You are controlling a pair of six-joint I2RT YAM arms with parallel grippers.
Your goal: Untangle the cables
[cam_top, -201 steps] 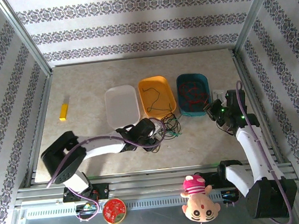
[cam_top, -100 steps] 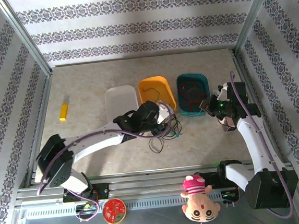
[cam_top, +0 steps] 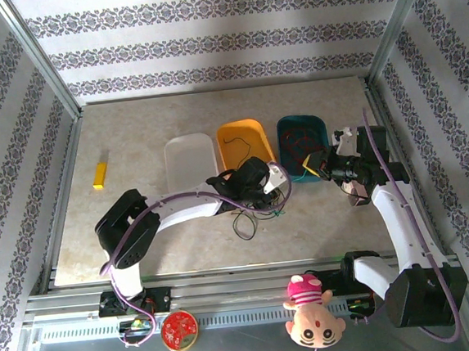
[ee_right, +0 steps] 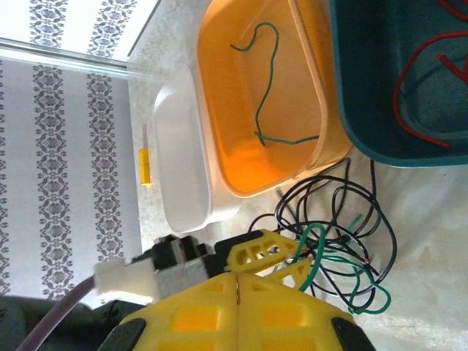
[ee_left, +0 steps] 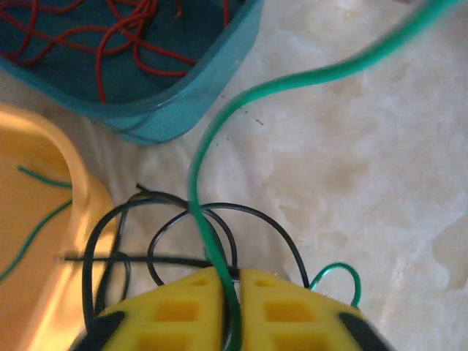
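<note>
1. Toy (cam_top: 310, 310) is the nearest thing, hanging on the rail by my bases.
2. Next out, a loose tangle of black cables (ee_left: 248, 212) lies on the table (cam_top: 132, 135), right at the tips of my left gripper (ee_left: 223, 281).
3. Left jaws are pressed together and pinching a green cable (ee_left: 212, 146). It runs up from between the fingers and arcs away over the table.
4. My right gripper (ee_right: 238, 281) hovers close by, at the near side of the teal tub (ee_left: 183, 110). Its jaws are squeezed tight, and I honestly can't tell if anything is caught in the seam.
5. Behind the tangle, three tubs stand in a row: white tub (cam_top: 191, 164) left, orange tub (cam_top: 238, 125) middle, teal on the right.
6. Orange one holds a second green cable (ee_right: 265, 80), and the teal one has a mess of red cables (ee_left: 110, 44).
7. Yellow block (cam_top: 100, 174) lies well off to the left, apart from everything.
</note>
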